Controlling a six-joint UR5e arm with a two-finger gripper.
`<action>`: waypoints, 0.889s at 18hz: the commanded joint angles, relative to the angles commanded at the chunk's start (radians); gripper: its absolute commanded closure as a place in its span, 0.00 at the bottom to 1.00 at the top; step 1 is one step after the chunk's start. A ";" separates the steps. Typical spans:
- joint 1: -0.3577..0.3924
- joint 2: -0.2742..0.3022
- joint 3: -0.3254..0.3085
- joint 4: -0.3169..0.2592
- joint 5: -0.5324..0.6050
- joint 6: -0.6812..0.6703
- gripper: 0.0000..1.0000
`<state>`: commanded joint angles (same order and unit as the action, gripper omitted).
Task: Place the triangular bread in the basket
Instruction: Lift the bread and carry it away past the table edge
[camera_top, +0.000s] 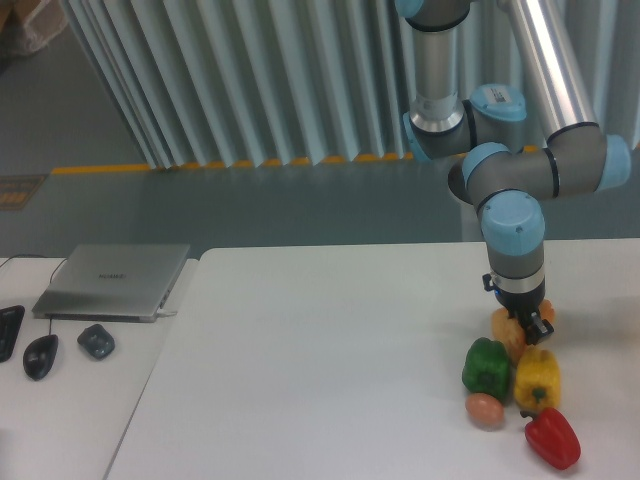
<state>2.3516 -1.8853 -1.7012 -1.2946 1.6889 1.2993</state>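
The triangular bread (504, 330), an orange-tan lump, rests on the white table (320, 360) at the right, just behind the peppers. My gripper (526, 322) is down on it, pointing straight down. One dark finger (527, 330) crosses the front of the bread, and orange shows on both sides of it. The other finger is hidden behind, so the width of the jaws cannot be judged. The basket is out of view.
A green pepper (486, 368), a yellow pepper (537, 378), a red pepper (552, 438) and a small brown egg (484, 409) crowd the bread's near side. On the lower desk at the left are a laptop (112, 280), a mouse (40, 355) and a dark object (96, 341).
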 joint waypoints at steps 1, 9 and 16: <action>0.000 0.002 0.003 -0.003 0.000 0.002 0.86; 0.008 0.038 0.087 -0.121 0.000 0.008 0.86; 0.057 0.046 0.230 -0.086 -0.026 0.041 0.86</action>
<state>2.4083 -1.8392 -1.4712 -1.3808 1.6628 1.3405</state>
